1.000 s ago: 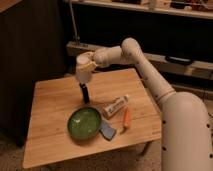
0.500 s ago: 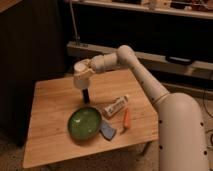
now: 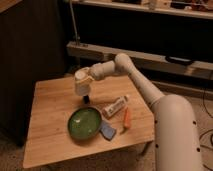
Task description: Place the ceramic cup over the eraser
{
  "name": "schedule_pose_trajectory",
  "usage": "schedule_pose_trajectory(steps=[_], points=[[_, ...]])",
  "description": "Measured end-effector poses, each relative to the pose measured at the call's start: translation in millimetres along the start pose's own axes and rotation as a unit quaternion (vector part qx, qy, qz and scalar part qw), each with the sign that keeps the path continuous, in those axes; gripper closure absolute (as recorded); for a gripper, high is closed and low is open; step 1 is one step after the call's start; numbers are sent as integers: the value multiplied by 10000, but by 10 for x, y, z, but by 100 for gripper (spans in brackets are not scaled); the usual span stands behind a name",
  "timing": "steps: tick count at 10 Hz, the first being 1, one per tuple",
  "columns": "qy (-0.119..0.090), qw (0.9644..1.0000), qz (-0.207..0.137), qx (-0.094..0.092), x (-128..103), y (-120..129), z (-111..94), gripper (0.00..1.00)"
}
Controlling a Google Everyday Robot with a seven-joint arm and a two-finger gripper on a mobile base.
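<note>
The gripper (image 3: 82, 86) holds the ceramic cup (image 3: 81, 88) in its fingers just above the black eraser (image 3: 86, 99), mid-worktop (image 3: 50, 125), beside the green plate (image 3: 84, 122).

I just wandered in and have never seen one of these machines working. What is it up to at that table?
The white robot arm reaches over the wooden table, and its gripper holds a ceramic cup just above a small black eraser standing by the far edge of a green plate. The cup hangs over the eraser, not set down. A white tube, an orange carrot-like thing and a blue-grey pad lie nearby, untouched.
</note>
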Motion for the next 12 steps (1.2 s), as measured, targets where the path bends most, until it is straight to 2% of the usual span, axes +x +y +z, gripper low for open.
schedule_pose_trajectory(steps=[3,6,8,10,12], points=[[-98,9998,-131,-135,142,0,114,59],[-19,9996,-264,-50,258,-59,109,27],[88,9994,-336,76,313,-95,91,20],[91,9991,-348,233,337,-128,49,20],[89,9991,-355,217,328,-125,69,20]])
